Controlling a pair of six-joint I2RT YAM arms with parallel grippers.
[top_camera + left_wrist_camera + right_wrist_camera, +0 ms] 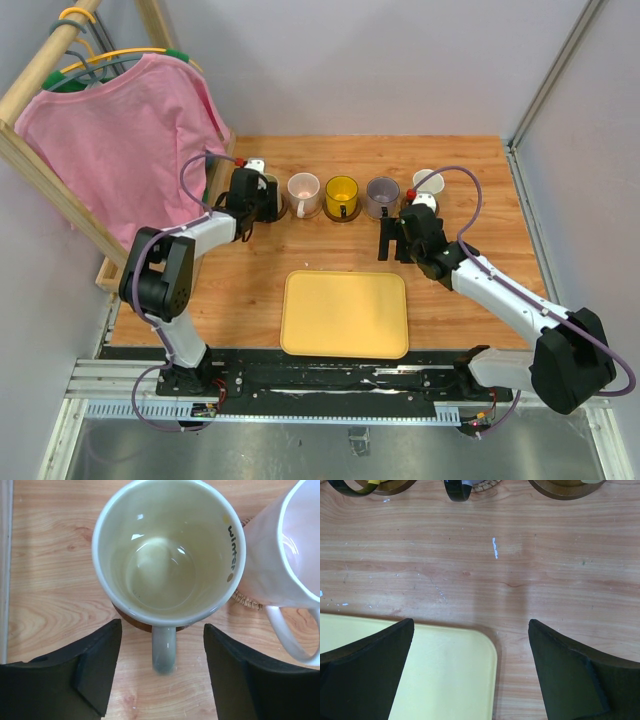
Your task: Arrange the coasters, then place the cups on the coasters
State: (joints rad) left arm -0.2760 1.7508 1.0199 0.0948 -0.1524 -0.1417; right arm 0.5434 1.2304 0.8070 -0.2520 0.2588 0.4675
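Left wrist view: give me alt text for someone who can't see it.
A white mug with a pale green inside sits on a dark brown coaster, its handle pointing into the open left end effector. A pale pink mug stands beside it on a tan coaster.

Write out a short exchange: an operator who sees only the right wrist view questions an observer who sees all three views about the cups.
Operator: My view shows little beyond the tray. How many cups are in the row?
Observer: Five. The top view shows a pink cup, a yellow cup, a grey cup and a pale cup, and the left gripper hides most of a fifth cup.
Operator: Is that gripper holding it?
Observer: No. In the left wrist view its jaws stand open on either side of the handle, touching nothing.
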